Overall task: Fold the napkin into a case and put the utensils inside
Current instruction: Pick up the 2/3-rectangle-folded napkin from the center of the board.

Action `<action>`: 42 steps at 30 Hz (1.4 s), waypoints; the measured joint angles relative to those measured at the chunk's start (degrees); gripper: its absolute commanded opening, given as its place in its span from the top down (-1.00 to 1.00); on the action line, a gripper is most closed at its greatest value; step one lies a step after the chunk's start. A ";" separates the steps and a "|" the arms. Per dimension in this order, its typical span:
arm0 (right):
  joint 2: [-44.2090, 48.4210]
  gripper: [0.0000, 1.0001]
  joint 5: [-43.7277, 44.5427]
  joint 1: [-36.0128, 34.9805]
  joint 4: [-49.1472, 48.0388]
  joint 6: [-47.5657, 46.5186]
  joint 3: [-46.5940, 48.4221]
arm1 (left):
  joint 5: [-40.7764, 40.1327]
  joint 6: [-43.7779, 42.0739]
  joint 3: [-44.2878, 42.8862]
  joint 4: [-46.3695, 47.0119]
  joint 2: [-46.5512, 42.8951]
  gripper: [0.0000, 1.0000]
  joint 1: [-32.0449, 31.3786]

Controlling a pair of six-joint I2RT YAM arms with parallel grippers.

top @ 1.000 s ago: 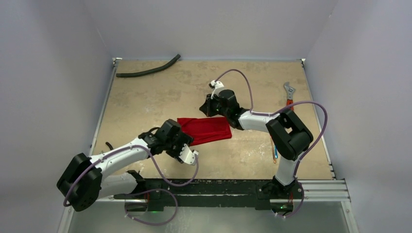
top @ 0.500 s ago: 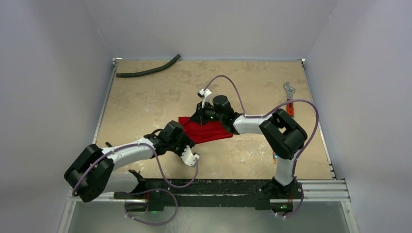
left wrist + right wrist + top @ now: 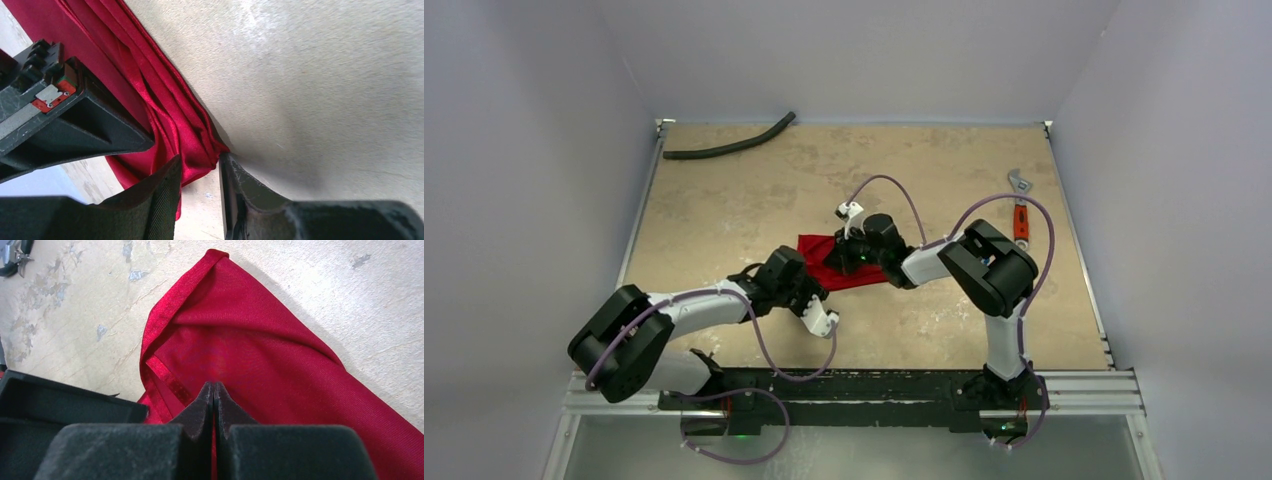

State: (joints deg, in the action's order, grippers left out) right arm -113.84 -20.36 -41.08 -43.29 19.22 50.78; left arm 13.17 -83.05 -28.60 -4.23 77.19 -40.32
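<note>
Tabletop [image 3: 724, 210] is carrying everything. The napkin [image 3: 817, 252] is lying near its middle, partly folded into a rumpled strip, not looking like a case yet.

The hose [image 3: 729, 146] and wrench [image 3: 1019, 210] are sitting well apart from the cloth, so no snag risk there. The 2 arms are meeting over the napkin and crowding each other. I am judging a wrist-to-wrist bump as possible if either one swings inward.

Left gripper [image 3: 199, 161]: fingers are standing narrowly apart, straddling the bunched near corner, with several shiny layers stacking up between them. Risks here:
- the fingers closing on only some of the layers, so the fold opens when lifted
- the slick fabric sliding out of a shallow corner bite
- the lower finger scraping the tabletop, since it is sitting right against it

Right gripper [image 3: 214, 386]: fingers are pressing together, tips sitting on the cloth just beside a hemmed edge. I cannot tell whether a layer is caught between them. If it is only pinning, a hard pull from the left side is likely to drag the cloth out from under it and skew the strip. If it is pinching, 2 opposed pulls are risking a twist instead of a flat fold.

Utensils are not showing clearly in any view – so none are being placed inside yet.
</note>
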 measured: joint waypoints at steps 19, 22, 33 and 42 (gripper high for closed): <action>-0.57 1.00 1.36 -0.07 -6.01 3.50 -2.69 | 0.74 -3.58 -3.15 -0.09 4.28 0.56 1.31; -0.96 1.00 1.33 -0.07 -7.50 4.33 -3.15 | 0.72 -3.74 -3.08 0.76 4.94 0.61 1.31; -1.64 1.00 1.33 -0.04 -12.00 6.71 -5.05 | 0.57 2.89 -6.60 2.05 9.03 1.00 1.53; -0.81 0.73 -0.22 1.03 -10.91 9.29 -5.31 | 3.41 11.63 -10.05 -3.80 9.70 1.00 4.33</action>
State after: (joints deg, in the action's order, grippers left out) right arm -114.65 -20.58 -40.05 -54.19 28.51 45.47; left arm 16.58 -71.42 -38.65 -8.03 86.89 -35.99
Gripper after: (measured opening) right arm 0.004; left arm 0.018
